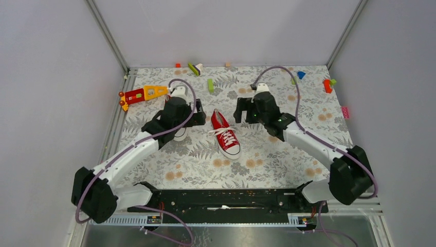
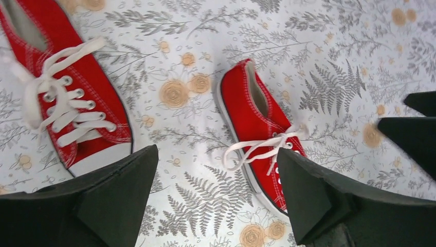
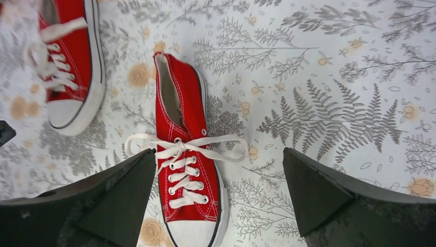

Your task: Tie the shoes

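The table (image 1: 288, 154), spread with a fern-and-flower print, is closed in by pale panels (image 1: 51, 77) on the left, far and right sides. The open room is the middle of the cloth, with bare print near and to the right of the shoes.

The left arm (image 1: 128, 154) reaches in from the near left corner and covers most of the second shoe (image 1: 181, 135); from above only its white toe shows. The right arm (image 1: 313, 144) ends just right of the centre shoe (image 1: 225, 135), which lies uncovered between the two wrists, toe toward the arm bases.

In the left wrist view, the second shoe's heel is cut off by the frame and the centre shoe's toe is hidden behind a finger. The left gripper (image 2: 216, 157) hangs over the cloth between the shoes, fingers spread wide and gripping nothing. The right gripper (image 3: 218, 154) is likewise spread, just right of the centre shoe's heel end.

A red-and-yellow toy piece (image 1: 144, 94) lies just beyond the left wrist, and toy blocks (image 1: 210, 85) dot the far edge, well apart from the shoes.

The laces (image 3: 180, 146) cross at the top eyelets, ends loose on the cloth; whether they are knotted cannot be told.
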Robot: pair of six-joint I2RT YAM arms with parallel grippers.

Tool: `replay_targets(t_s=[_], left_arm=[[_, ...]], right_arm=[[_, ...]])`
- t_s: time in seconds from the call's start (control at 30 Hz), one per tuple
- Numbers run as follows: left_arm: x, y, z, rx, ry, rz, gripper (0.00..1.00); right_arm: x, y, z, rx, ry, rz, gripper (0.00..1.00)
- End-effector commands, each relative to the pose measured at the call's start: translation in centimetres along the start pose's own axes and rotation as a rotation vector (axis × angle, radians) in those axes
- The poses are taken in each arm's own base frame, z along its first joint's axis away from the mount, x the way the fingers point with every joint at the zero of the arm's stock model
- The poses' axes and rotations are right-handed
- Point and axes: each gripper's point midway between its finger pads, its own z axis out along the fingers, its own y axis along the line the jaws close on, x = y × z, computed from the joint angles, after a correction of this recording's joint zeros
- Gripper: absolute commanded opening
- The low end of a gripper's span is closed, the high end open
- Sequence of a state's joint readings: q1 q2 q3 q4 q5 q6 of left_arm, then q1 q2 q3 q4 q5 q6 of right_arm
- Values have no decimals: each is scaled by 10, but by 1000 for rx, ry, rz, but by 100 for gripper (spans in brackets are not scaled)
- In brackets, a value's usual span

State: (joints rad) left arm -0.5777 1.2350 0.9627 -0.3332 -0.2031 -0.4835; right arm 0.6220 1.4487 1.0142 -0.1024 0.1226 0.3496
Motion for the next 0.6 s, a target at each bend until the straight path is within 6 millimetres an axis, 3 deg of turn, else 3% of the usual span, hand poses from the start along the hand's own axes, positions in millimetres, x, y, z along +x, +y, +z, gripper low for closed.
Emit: replay_targets(t_s=[0.0,0.13,0.27,0.37,0.43,0.57], left_arm=[[-22,16,-13,66,-173,-107,96],[-33,82,-23,-164,-322,-84,96],[-37,136,-30,-343,-462,-50,96],[-39,172,-38,-483,-548,-41,97],[-42,184,-40,-514,-605,-4,97],[-33,203,-27,-528,-611,24,96]], right_arm=[[-38,-5,-25,-94,-203,130,100],[-53,-59,-52,92,-413,139,100],[-52,-110,-76,278,-614,116,99],[-35,-160,-85,370,-546,262,100],[-29,-182,-92,443,-527,205,100],[-19,-204,-97,525,-643,72,97]])
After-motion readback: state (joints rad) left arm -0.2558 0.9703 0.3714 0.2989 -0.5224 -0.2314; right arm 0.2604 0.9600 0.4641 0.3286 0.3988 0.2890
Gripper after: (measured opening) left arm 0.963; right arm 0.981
